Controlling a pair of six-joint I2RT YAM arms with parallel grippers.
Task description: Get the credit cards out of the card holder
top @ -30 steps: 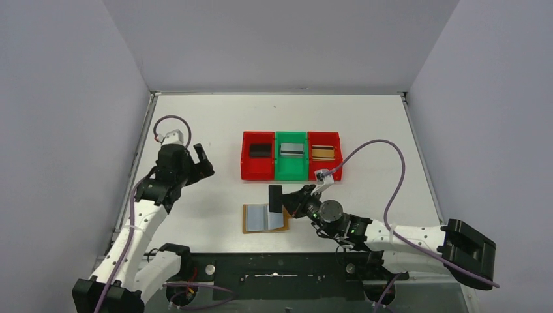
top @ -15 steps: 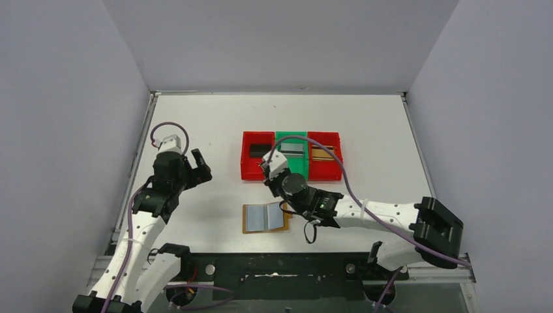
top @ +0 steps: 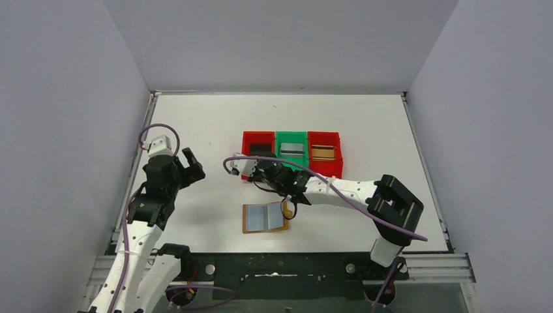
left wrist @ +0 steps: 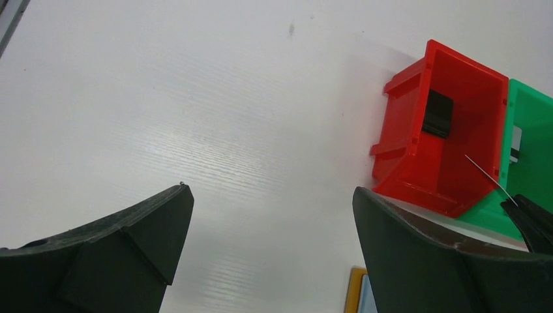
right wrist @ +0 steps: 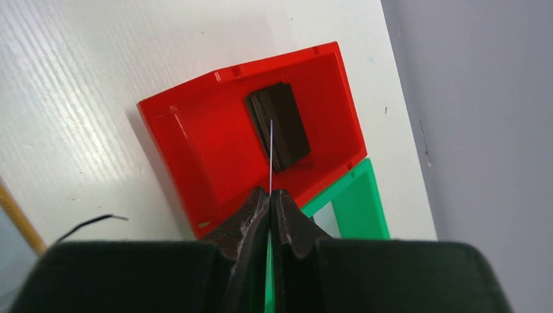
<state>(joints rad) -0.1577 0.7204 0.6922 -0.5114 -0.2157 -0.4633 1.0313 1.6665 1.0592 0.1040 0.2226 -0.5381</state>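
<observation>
My right gripper point(right wrist: 270, 193) is shut on a thin credit card point(right wrist: 270, 153) that shows only edge-on. It hangs over the near wall of the left red bin point(right wrist: 189, 150), where black cards point(right wrist: 278, 127) lie stacked. From above, the right gripper point(top: 259, 171) sits at that bin's front edge. The tan card holder point(top: 265, 217) lies open and flat on the table below it, pale blue pockets up. My left gripper point(left wrist: 270, 192) is open with nothing in it, off to the left of the bins, and appears from above as the left gripper point(top: 190, 163).
Three bins stand in a row: the left red bin point(top: 247, 156), a green bin point(top: 291, 171) with a silver-grey card point(top: 291, 149), and a right red bin point(top: 324, 173) with a gold-brown card point(top: 323, 152). The right arm's purple cable point(top: 339, 189) arcs over the table.
My right arm has swung from beside the card holder up and left to the left red bin, carrying the card. The left arm has drifted slightly left, still open.
</observation>
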